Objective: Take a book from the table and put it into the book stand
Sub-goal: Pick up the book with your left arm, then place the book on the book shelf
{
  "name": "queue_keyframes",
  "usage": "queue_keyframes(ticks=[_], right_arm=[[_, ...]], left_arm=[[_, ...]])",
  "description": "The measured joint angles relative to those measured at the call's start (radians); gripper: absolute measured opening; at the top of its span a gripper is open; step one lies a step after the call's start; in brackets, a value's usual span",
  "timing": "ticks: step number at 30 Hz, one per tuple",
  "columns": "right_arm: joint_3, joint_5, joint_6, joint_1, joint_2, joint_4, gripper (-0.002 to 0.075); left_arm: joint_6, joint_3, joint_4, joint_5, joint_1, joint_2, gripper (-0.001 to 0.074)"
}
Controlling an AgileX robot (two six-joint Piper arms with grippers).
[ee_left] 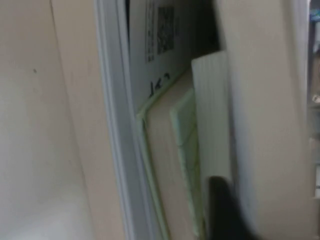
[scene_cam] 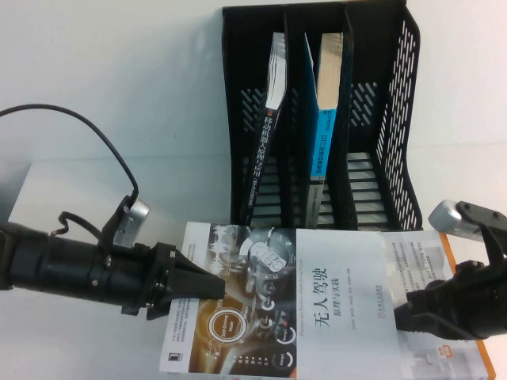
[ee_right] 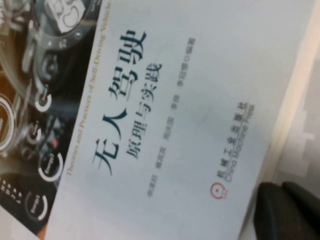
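1. You have the book [scene_cam: 317, 301] lying flat on the counter [scene_cam: 119, 103], cover up, just in front of the book stand [scene_cam: 396, 103].
2. Your left end effector [scene_cam: 212, 286] sits at the book's 9 o'clock edge, tip over the dark dashboard photo; you cannot tell how its fingers stand.
3. Your right end effector [scene_cam: 402, 315] is at the book's 3 o'clock edge, closed but not gripping the book.
4. The stand's two left slots each hold a book; the right slot is free.
5. An orange-edged book [scene_cam: 467, 348] lies under the book's right side.
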State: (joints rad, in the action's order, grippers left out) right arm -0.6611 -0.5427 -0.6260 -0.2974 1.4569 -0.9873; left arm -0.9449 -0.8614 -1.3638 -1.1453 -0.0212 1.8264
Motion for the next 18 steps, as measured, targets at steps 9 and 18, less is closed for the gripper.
queue_keyframes(ticks=[9,18], right_arm=[[0.002,-0.019,0.002,-0.006,-0.039,0.078,-0.0003],[0.013,-0.019,0.013,-0.008,-0.227,0.164,-0.0003]], left_arm=[[0.182,-0.197,0.181,-0.017,-0.021,-0.082,0.0098],[0.662,-0.653,0.440,-0.060,-0.113,-0.252,0.0098]])
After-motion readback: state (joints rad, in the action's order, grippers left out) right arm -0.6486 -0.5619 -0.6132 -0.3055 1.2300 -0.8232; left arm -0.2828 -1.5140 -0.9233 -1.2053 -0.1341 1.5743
